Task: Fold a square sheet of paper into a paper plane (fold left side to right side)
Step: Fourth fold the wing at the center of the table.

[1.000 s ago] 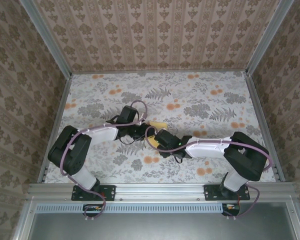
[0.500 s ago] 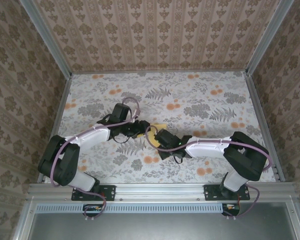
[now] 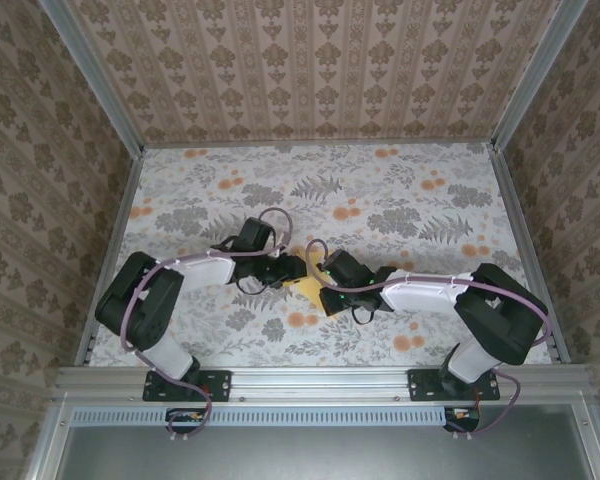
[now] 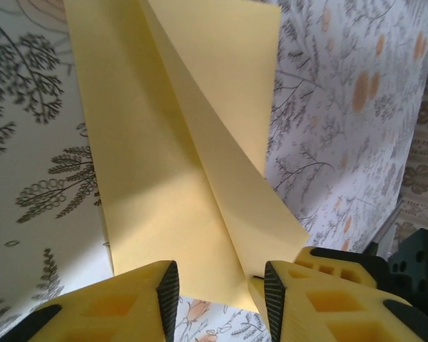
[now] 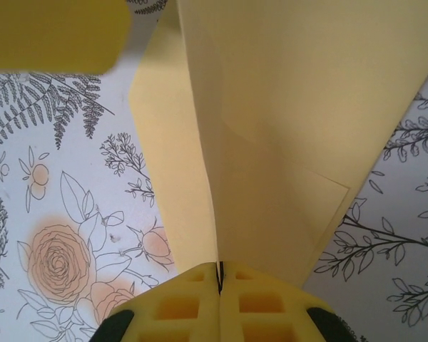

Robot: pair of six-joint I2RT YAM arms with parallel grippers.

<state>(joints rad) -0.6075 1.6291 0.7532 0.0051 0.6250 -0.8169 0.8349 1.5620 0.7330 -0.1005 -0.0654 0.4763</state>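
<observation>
The floral surface carries the folded yellow sheet of paper (one flap lifted), lying between both tools. The right tool is pressed together, pinching the sheet. The left tool stands spread, the sheet's edge just ahead of it.

A white table covering printed with grey ferns and orange flowers is laid flat. It is enclosed on three sides by tan damask-patterned wallpaper walls. A silver aluminium frame rail is set along the near edge, with a grey slotted strip just below it.
</observation>
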